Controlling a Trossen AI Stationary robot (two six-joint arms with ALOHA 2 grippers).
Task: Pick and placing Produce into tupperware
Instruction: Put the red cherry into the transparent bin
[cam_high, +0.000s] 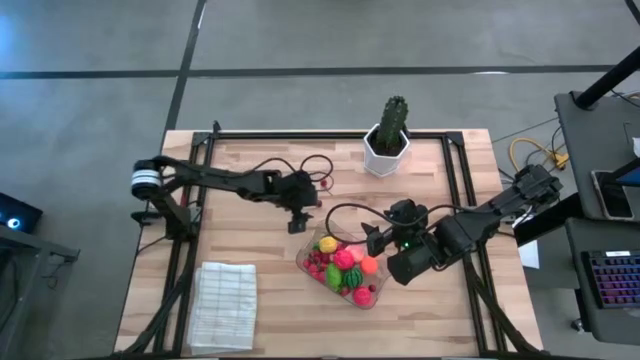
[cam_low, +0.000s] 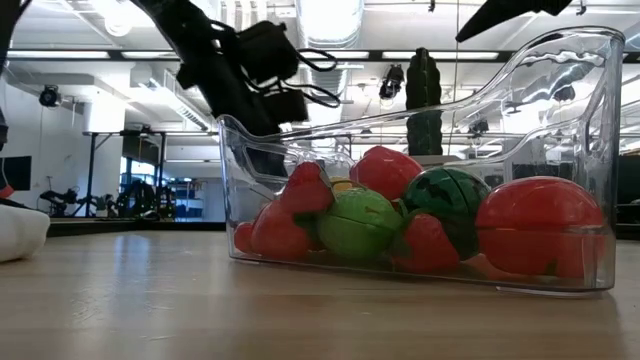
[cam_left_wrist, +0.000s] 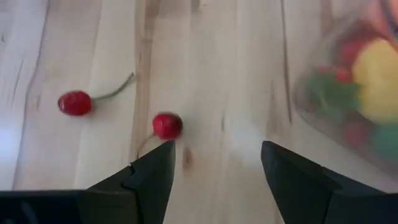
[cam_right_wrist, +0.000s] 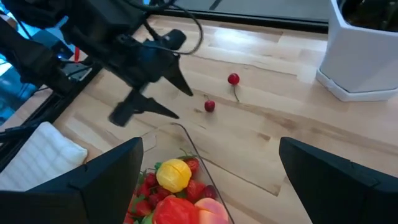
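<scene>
The clear tupperware (cam_high: 345, 268) stands on the table's near middle and holds several bright toy fruits (cam_low: 400, 215), among them a yellow piece (cam_right_wrist: 174, 174). Two red cherries (cam_left_wrist: 166, 126) (cam_left_wrist: 74, 102) lie loose on the wood beyond it, also seen as the cherries (cam_right_wrist: 209, 106) (cam_right_wrist: 233, 79) in the right wrist view. My left gripper (cam_left_wrist: 217, 165) hovers open above the bare wood, just on the near side of the closer cherry, touching nothing. My right gripper (cam_right_wrist: 211, 149) hangs wide open over the tupperware's right end, with nothing between its fingers.
A dark green cactus in a white pot (cam_high: 387, 145) stands at the far edge. A white ribbed cloth (cam_high: 222, 305) lies at the near left. Black cables (cam_high: 300, 165) loop over the wood by the left arm. Bare wood lies between the cherries and the tupperware.
</scene>
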